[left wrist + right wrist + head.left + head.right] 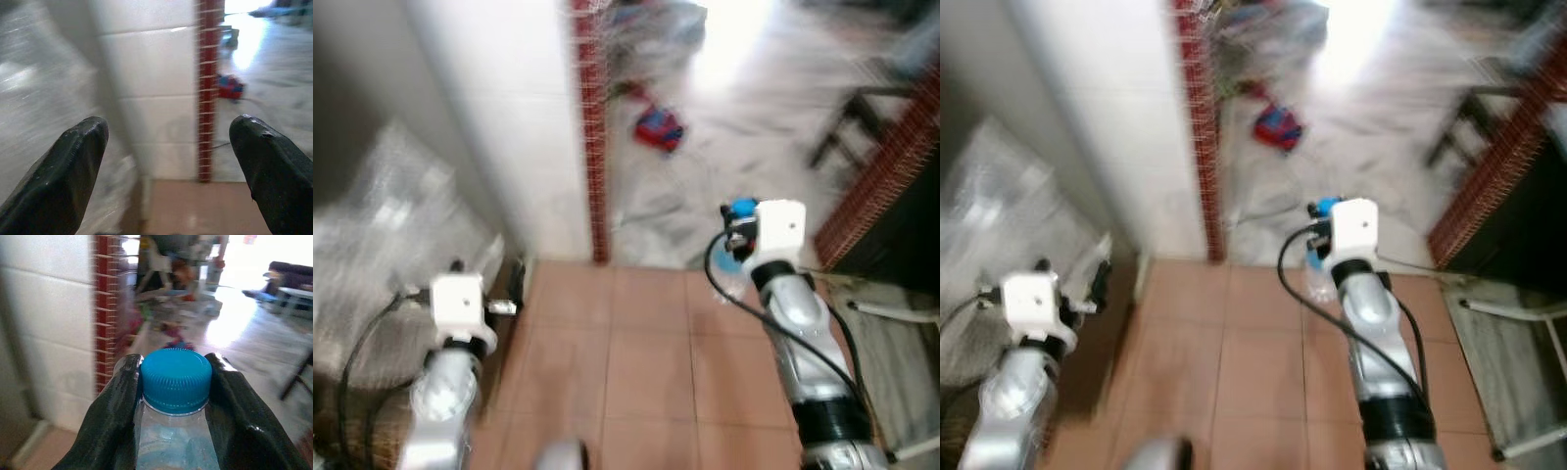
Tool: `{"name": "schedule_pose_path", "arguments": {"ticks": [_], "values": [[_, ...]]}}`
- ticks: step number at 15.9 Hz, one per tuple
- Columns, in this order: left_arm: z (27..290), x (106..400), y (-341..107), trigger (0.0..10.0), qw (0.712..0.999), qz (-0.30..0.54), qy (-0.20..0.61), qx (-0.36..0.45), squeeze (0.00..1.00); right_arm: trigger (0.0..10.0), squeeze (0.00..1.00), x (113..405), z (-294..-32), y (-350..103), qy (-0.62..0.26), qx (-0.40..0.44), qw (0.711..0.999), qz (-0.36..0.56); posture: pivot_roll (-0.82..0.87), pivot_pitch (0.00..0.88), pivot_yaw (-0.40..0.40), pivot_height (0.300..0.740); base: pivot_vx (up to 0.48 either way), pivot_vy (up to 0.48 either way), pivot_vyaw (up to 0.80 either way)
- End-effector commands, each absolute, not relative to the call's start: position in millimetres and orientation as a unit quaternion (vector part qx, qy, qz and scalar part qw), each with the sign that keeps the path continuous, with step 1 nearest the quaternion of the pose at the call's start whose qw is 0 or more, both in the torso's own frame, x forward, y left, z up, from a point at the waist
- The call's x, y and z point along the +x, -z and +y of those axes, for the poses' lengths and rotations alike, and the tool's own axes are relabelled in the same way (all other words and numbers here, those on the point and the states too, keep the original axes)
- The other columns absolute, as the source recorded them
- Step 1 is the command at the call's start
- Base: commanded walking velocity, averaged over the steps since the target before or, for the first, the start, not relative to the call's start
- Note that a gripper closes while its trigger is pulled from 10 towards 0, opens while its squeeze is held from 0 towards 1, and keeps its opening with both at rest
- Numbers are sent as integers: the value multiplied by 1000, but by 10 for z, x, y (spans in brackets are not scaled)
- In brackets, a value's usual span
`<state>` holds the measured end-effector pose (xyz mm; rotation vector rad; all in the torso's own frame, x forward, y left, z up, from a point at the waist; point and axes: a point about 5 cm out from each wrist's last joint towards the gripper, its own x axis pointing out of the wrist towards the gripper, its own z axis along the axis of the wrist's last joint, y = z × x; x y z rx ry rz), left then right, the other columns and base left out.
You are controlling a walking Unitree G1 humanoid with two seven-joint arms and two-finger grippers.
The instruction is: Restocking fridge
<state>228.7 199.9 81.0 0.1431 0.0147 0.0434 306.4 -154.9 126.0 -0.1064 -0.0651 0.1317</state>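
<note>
The right gripper (173,396) is clamped on a water bottle (176,440) just below its blue cap (176,379), carried ahead over the tiled floor (636,343). The left gripper (168,161) is spread wide, holding nothing. Views are blurred; no fridge can be made out. Keep the bottle upright and the grasp firm while walking, clear of the brick-edged wall (592,137).

Left gripper (166,166) fingers spread apart before white wall (151,73).
</note>
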Motion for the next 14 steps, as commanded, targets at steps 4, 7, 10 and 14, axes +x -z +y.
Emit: {"name": "schedule_pose_path", "arguments": {"ticks": [4, 7, 10, 14], "values": [[1980, 2278, -892, 10000, 994, -18, -49, 92, 0, 10000, 0, 3144, -1433, -1357, -86, -50, 994, -55, 92, 17, -24, 740, 0, 0, 800], [2035, 2280, -904, 10000, 992, -19, -75, 99, 0, 10000, 0, 3173, -1429, -1357, -88, -51, 993, -55, 97, 16, -24, 740, 0, 0, 800], [2009, 2289, -888, 10000, 995, -10, -62, 74, 0, 10000, 0, 3182, -1418, -1339, -90, -40, 994, -53, 95, 16, -22, 740, 0, 0, 0], [1991, 2317, -877, 10000, 997, -2, -49, 57, 0, 10000, 0, 3197, -1413, -1329, -91, -39, 994, -52, 93, 19, -26, 740, 0, 478, 0]]}}
